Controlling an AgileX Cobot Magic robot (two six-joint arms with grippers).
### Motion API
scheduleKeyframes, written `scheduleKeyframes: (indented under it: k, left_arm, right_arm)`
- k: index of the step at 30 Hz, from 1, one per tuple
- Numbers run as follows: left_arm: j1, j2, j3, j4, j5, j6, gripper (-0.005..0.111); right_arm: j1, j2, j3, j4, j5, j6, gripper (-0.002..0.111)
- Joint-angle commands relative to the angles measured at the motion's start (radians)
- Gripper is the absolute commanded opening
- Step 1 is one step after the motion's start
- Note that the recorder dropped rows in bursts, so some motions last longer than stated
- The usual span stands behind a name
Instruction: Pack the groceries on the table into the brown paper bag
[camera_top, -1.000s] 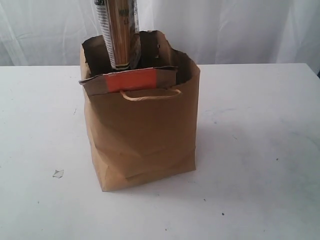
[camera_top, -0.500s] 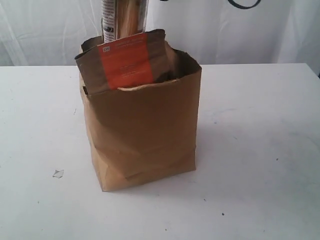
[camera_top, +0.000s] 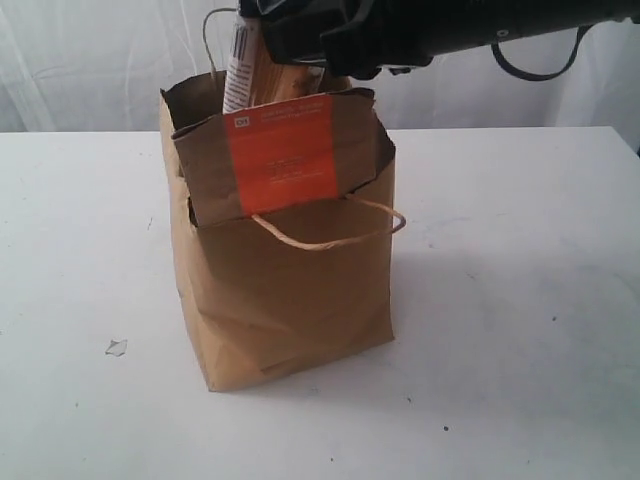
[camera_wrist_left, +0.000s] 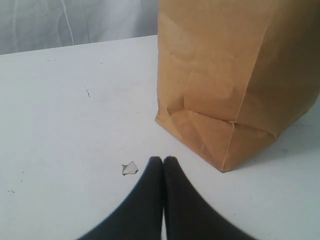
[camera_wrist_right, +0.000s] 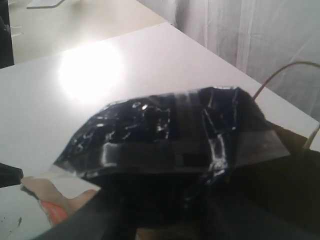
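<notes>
The right arm (camera_top: 480, 25) has swung in over the bag (camera_top: 290, 300); its jaws seemingly grip the packet (camera_top: 240, 70) top to lower it inside, behind the pouch (camera_top: 280, 155). Left jaws wait closed, low over the table (camera_wrist_left: 60, 125).

Lab-style test setup: plain white table (camera_top: 520, 300), white curtain backdrop (camera_top: 90, 60).
</notes>
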Motion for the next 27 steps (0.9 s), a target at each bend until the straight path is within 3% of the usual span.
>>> scheduleKeyframes:
  k: [1, 16, 27]
  left_arm:
    - [0.003, -0.004, 0.002, -0.003, 0.000, -0.001, 0.000]
    - [0.003, -0.004, 0.002, -0.003, 0.000, -0.001, 0.000]
    - [0.003, -0.004, 0.002, -0.003, 0.000, -0.001, 0.000]
  right_arm:
    - [0.001, 0.012, 0.032, -0.008, 0.019, 0.042, 0.000]
    - [0.001, 0.012, 0.047, -0.040, 0.082, 0.066, 0.001]
    - [0.001, 0.012, 0.119, -0.113, 0.014, 0.097, 0.003]
